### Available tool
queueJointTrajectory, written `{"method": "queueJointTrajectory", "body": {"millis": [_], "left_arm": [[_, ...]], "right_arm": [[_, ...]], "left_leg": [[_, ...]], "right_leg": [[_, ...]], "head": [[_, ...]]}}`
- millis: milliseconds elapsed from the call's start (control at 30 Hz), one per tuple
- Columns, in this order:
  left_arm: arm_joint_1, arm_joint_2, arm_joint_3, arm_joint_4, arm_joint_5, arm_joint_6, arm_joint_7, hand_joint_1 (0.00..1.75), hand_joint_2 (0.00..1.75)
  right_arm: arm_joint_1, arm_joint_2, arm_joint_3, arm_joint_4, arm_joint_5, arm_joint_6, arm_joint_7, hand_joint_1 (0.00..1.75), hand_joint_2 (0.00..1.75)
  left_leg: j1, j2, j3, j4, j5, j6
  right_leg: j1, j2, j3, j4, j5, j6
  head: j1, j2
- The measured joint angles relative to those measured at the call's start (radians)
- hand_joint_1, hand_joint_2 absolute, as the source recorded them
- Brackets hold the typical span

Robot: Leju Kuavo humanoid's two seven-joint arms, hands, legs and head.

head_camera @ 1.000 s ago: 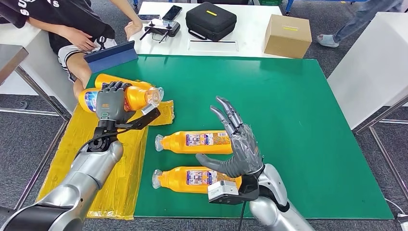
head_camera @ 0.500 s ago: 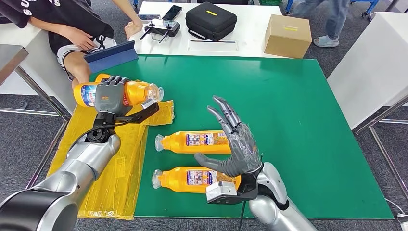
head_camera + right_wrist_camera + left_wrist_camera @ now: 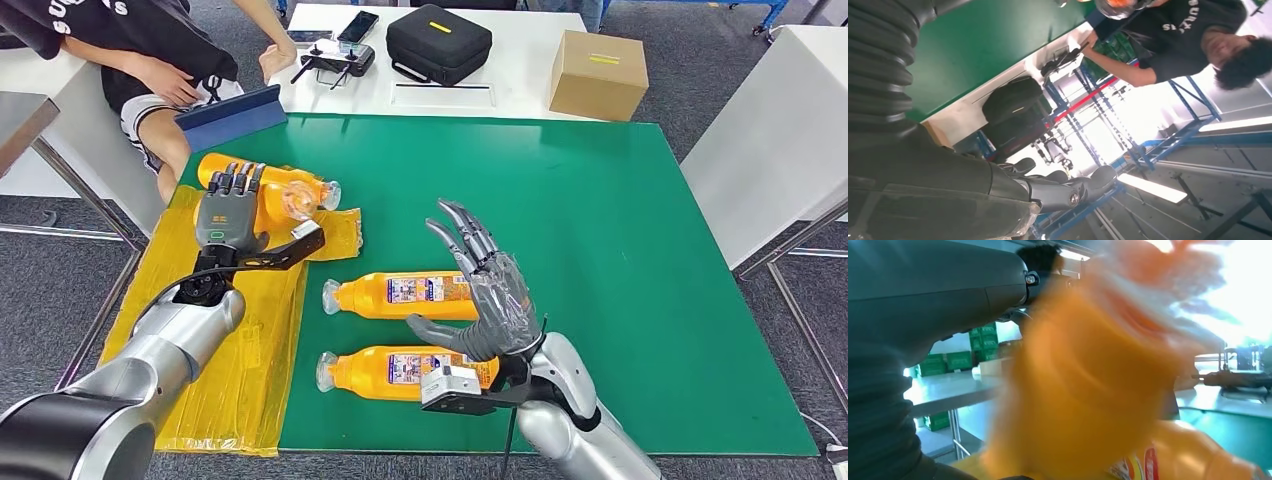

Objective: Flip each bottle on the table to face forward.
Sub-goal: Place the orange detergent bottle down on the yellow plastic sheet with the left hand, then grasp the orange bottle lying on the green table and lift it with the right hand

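Here, four orange bottles are seen lying on their sides on the green bench [image 3: 620, 250]. Two of them lie near the robot's edge, one behind the other and just apart: the nearer labelled bottle [image 3: 400, 372] and the farther labelled bottle [image 3: 405, 296], both with caps pointing to the robot's left and with printed labels turned upward; the writing on those labels is too small to be read. The right hand [image 3: 490, 300] is held above these two with its fingers spread wide and nothing in it.

At the bench's left side, on a crumpled yellow plastic sheet [image 3: 245, 360], an orange bottle [image 3: 285, 205] is being let go by the left hand [image 3: 228, 212], whose fingers are open over its body; its clear cap points toward the bench's middle. In the left wrist view this bottle is a blurred orange mass. Just behind it, a fourth bottle [image 3: 262, 171] lies touching or nearly touching it.

Beyond the green surface, a black case [image 3: 438, 42], a cardboard box [image 3: 598, 74] and a controller [image 3: 335, 62] are set on a white table [image 3: 520, 90]. A seated person [image 3: 150, 50] is beside the far left corner, and white lettering on the black shirt can be made out only in part.
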State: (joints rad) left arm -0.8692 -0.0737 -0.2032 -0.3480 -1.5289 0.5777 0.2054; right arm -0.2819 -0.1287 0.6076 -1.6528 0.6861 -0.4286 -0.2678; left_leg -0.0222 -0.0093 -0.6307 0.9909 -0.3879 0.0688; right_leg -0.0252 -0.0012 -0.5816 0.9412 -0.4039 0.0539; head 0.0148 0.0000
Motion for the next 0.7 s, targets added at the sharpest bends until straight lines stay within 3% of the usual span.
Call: {"method": "queueJointTrajectory", "body": {"millis": [233,700], "left_arm": [[0.027,-0.005,0.006,0.011,0.063,-0.028,-0.066,0.00,1.75],[0.060,-0.007,0.033,0.012,0.096,-0.030,-0.083,0.00,1.75]], "right_arm": [[-0.003,-0.004,0.000,0.014,0.062,0.019,0.037,0.00,1.75],[-0.003,-0.011,-0.003,0.020,0.089,0.038,0.061,0.00,1.75]], "left_leg": [[0.000,0.000,0.000,0.000,0.000,0.000],[0.000,0.000,0.000,0.000,0.000,0.000]], "right_leg": [[0.000,0.000,0.000,0.000,0.000,0.000],[0.000,0.000,0.000,0.000,0.000,0.000]], "head": [[0.000,0.000],[0.000,0.000]]}}
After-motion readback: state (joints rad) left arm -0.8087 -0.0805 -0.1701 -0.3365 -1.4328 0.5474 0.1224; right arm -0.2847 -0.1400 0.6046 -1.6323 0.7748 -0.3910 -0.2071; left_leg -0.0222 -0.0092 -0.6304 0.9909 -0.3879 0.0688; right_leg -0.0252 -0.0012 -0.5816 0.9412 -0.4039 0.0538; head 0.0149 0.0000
